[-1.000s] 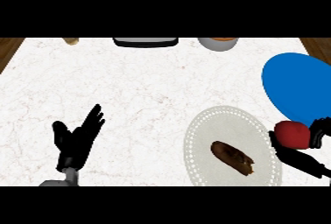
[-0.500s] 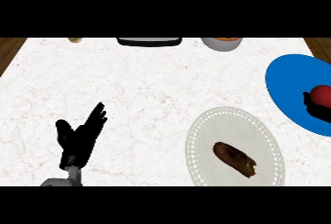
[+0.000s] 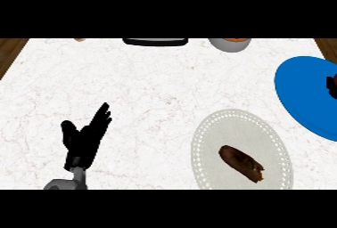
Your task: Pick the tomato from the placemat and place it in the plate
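The blue plate point(image 3: 299, 95) lies at the right edge of the white marble counter. Over its right side, a small black part of my right hand point(image 3: 331, 84) shows at the view's border; the rest is cut off. Only a sliver of the tomato is visible at this moment. The white placemat point(image 3: 207, 147) with a dotted rim lies at the lower right and holds a brown oblong food item point(image 3: 241, 163). My left hand point(image 3: 84, 139) rests open at the lower left, fingers pointing up, touching nothing.
A grey bowl point(image 3: 229, 44) and a black object point(image 3: 156, 42) stand along the counter's far edge, with a small brown thing point(image 3: 79, 39) at the far left. Wooden floor shows past both far corners.
My right hand carried the tomato from beside the placemat up over the blue plate, then further right, so the tomato has almost left the view. The left hand stayed put.
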`<state>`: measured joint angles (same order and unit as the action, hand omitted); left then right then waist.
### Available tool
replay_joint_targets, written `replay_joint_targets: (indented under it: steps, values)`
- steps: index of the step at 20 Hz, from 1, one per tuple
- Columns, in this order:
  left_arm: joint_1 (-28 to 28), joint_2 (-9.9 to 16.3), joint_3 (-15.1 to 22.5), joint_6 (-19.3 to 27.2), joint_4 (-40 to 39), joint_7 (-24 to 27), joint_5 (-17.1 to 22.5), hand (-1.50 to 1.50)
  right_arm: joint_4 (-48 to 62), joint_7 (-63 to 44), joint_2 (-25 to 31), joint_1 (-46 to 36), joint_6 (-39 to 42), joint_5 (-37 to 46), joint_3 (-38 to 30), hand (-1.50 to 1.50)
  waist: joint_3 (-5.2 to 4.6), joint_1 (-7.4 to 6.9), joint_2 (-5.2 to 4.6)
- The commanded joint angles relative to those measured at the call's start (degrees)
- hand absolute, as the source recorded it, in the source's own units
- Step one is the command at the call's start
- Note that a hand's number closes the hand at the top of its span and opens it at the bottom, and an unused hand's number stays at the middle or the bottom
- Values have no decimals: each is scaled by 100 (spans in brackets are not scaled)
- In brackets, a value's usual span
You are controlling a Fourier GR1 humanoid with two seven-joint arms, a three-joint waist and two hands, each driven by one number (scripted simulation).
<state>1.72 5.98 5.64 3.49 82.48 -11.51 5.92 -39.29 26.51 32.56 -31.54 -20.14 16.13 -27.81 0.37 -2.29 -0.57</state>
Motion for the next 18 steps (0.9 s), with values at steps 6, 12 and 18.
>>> replay_joint_targets:
  steps: [6, 12, 18]
  values:
    - [-32, 9, 97, -156, 30, -201, 53, 0, 1942, -322, 570, -523, 658, 893, 642, -150, 4, -249, -117]
    - [-83, -25, 133, -195, -13, -42, 19, 0, 2286, 605, 449, -903, 1244, 362, 183, -150, 11, -185, -105]
    - [-217, 113, 11, -272, 57, -44, 88, 0, 2507, 1054, 561, -1078, 1562, -483, -680, -150, 10, -161, -98]
